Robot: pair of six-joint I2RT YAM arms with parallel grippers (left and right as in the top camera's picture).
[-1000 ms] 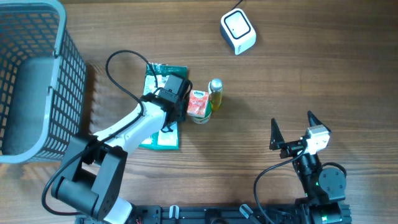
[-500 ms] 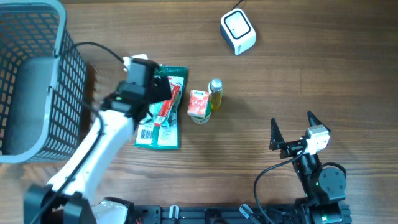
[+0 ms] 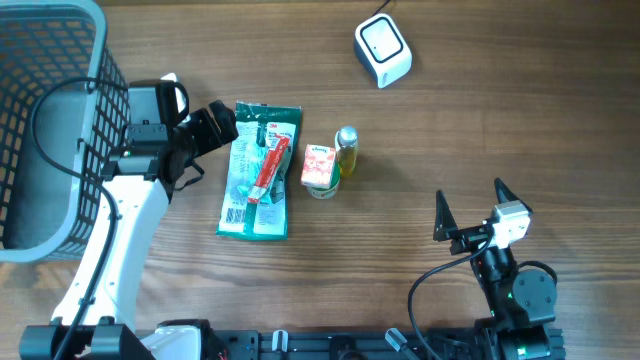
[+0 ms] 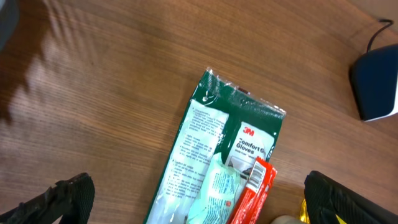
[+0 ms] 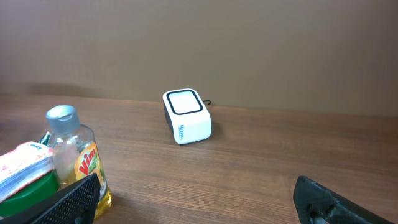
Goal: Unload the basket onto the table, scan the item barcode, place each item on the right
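A green 3M gloves packet [image 3: 256,185] [image 4: 211,149] lies flat on the table, its barcode label at the near left corner. A red stick packet [image 3: 269,166] [image 4: 252,194] lies on top of it. Beside them stand a small red-and-white carton [image 3: 319,168] [image 5: 25,171] and a yellow Vim bottle [image 3: 346,150] [image 5: 73,155]. The white scanner [image 3: 383,50] [image 5: 186,116] [image 4: 375,84] sits at the back right. My left gripper [image 3: 207,140] [image 4: 199,208] is open and empty, just left of the packet. My right gripper [image 3: 470,212] [image 5: 199,205] is open and empty at the front right.
A grey wire basket [image 3: 60,60] stands at the far left, close behind the left arm. The scanner's cable [image 3: 382,8] runs off the back edge. Bare wooden table [image 3: 520,120] lies between the items and the right arm.
My left gripper has pulled back to the left, off the packet, and its jaws have widened. The red stick packet now shows lying on the green packet. The right arm has not moved.
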